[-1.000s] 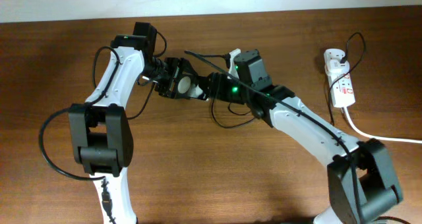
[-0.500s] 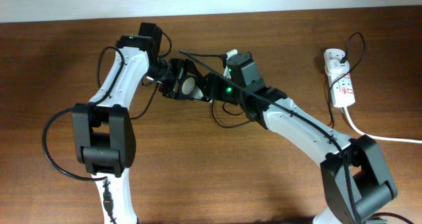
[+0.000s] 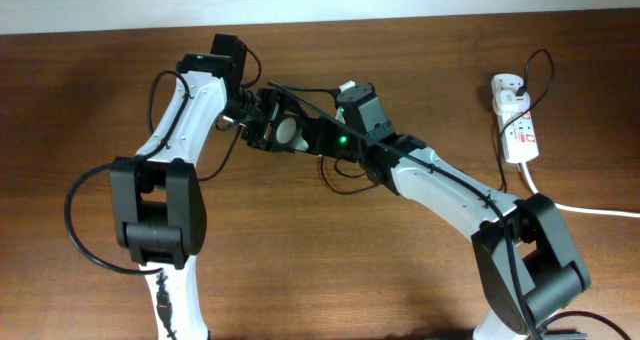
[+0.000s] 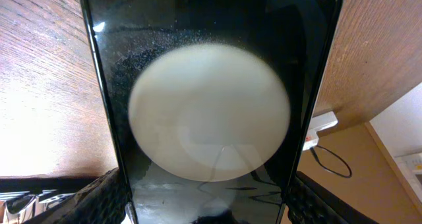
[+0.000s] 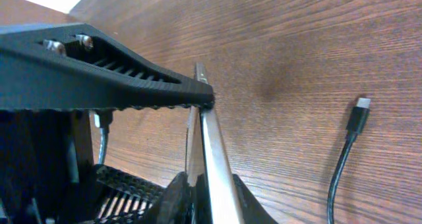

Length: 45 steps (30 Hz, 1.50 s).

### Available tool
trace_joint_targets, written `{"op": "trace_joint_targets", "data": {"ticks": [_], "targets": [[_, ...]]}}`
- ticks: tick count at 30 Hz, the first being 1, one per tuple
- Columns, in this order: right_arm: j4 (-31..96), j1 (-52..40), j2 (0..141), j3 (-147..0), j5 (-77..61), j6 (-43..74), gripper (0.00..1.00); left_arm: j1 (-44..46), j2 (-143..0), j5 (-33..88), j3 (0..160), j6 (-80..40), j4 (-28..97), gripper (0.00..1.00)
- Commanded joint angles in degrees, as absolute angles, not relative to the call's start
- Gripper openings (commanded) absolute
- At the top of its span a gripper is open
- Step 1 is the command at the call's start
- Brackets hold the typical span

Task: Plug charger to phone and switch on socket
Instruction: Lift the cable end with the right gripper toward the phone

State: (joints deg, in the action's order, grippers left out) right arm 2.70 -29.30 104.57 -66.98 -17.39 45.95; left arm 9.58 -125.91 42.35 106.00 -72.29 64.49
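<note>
At upper centre of the overhead frame, the two arms meet above the desk. The left fingers are clamped on the phone, one on each long edge; its glossy face is turned to the wrist camera, with a large pale disc on its screen and "100%" at upper right of that view.

Change over the last second: the right arm has crept left in the overhead, its wrist closing on the left one; the right fingers now sit right against the phone; the left arm shifted slightly at first, then held.

Right wrist view: the phone shows edge-on as a thin pale strip at lower centre; a black ribbed finger crosses the upper left and touches it; whether the right fingers are apart or closed on that edge, I cannot tell.

The charger: its connector tip lies loose on bare desk at the right of the right wrist view, apart from the phone and in neither grip; its plug adapter appears seated at the upper end of the socket, at upper right of the overhead, well apart from both arms.

Judgement: this reads as a regrasp or steadying of the phone, not yet plugging; nothing holds the cable, so one arm must be freed to fetch the connector tip and line it up with the phone's port; the socket switch comes last.
</note>
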Motion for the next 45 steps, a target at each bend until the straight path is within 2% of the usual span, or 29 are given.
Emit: {"op": "trace_joint_targets", "data": {"ticks": [1, 5, 6, 11, 15, 20, 21, 23, 29, 32, 35, 38, 45], "targets": [[2.1, -29.7, 105.3, -67.8, -17.6, 46.0, 0.18, 9.6, -125.7, 43.2, 107.7, -72.9, 64.6, 0.21], [1.9, -29.7, 105.3, -67.8, -17.8, 46.0, 0.08, 9.6, -125.7, 43.3, 107.7, -72.9, 64.6, 0.23], [1.6, -29.7, 105.3, -67.8, -17.8, 46.0, 0.04, 9.6, -125.7, 43.2, 107.7, -72.9, 64.6, 0.27], [0.4, -29.6, 105.3, -67.8, -19.7, 48.7, 0.04, 9.6, -125.7, 43.3, 107.7, -72.9, 64.6, 0.39], [-1.1, -29.5, 105.3, -67.8, -21.0, 49.3, 0.04, 9.6, -125.7, 43.3, 107.7, -72.9, 64.6, 0.55], [-2.0, -29.5, 105.3, -67.8, -21.2, 51.0, 0.04, 9.6, -125.7, 43.2, 107.7, -72.9, 64.6, 0.82], [-2.2, -29.3, 105.3, -67.8, -21.5, 51.5, 0.04, 9.6, -125.7, 43.2, 107.7, -72.9, 64.6, 0.93], [-2.4, -28.7, 105.3, -67.8, -22.9, 51.5, 0.04, 9.6, -125.7, 43.2, 107.7, -72.9, 64.6, 1.0], [-2.3, -26.2, 105.3, -67.8, -26.4, 51.5, 0.04, 9.6, -125.7, 43.2, 107.7, -72.8, 64.6, 0.99], [1.3, -24.3, 105.2, -67.8, -26.8, 51.5, 0.04, 9.6, -125.7, 46.9, 107.7, -63.2, 60.7, 0.99], [4.4, -22.6, 104.9, -67.8, -27.0, 51.3, 0.04, 9.6, -125.7, 50.0, 107.7, -59.8, 56.7, 0.99], [7.5, -19.3, 101.7, -67.8, -27.0, 48.4, 0.04, 9.6, -125.7, 55.2, 107.7, -54.3, 50.5, 0.99], [19.4, -10.2, 91.3, -67.8, -27.0, 43.7, 0.04, 9.6, -125.7, 55.1, 107.7, -54.3, 48.2, 0.99]]}}
